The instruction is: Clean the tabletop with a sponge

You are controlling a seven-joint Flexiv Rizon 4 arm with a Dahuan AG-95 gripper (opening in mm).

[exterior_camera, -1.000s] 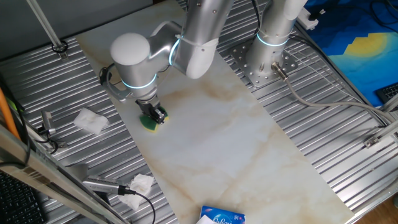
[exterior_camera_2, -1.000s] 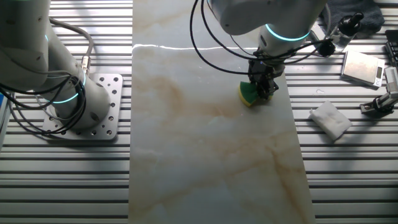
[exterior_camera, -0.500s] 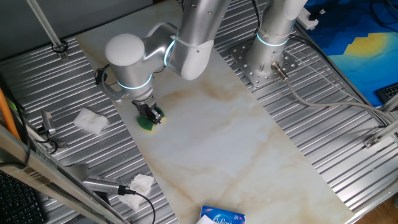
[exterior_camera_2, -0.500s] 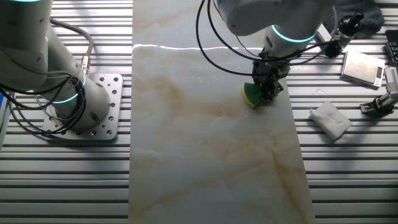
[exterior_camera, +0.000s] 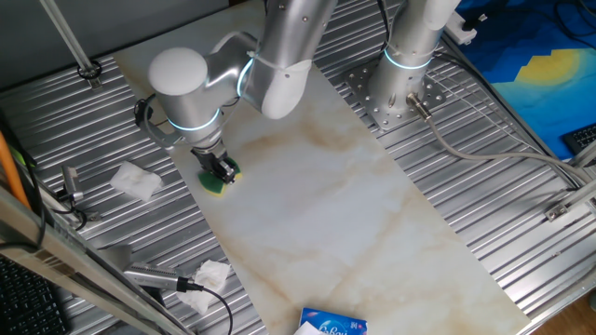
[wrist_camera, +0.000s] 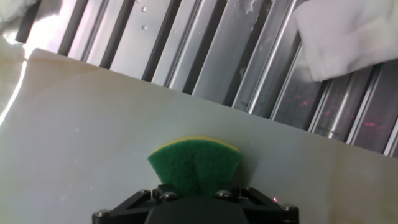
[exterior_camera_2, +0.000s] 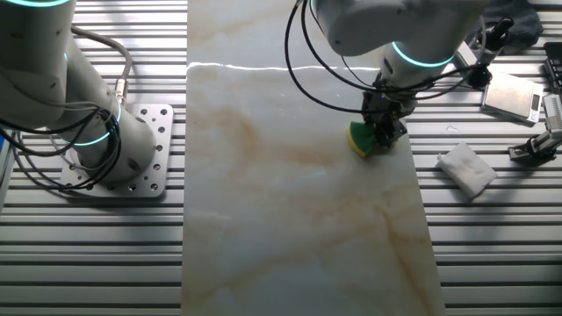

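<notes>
Now: hand (exterior_camera_2: 384, 140) grips sponge (exterior_camera: 217, 183) | near tabletop (exterior_camera: 372, 223) edge

Sponge (exterior_camera: 218, 182) on tabletop (exterior_camera: 335, 195), close to its long edge, under gripper (exterior_camera: 222, 172). Ribbed metal surface (exterior_camera: 130, 130) lies beyond that edge. One crumpled tissue (exterior_camera: 136, 181) on the ribs, near the sponge; second tissue (exterior_camera: 206, 276) farther along the same side
</notes>
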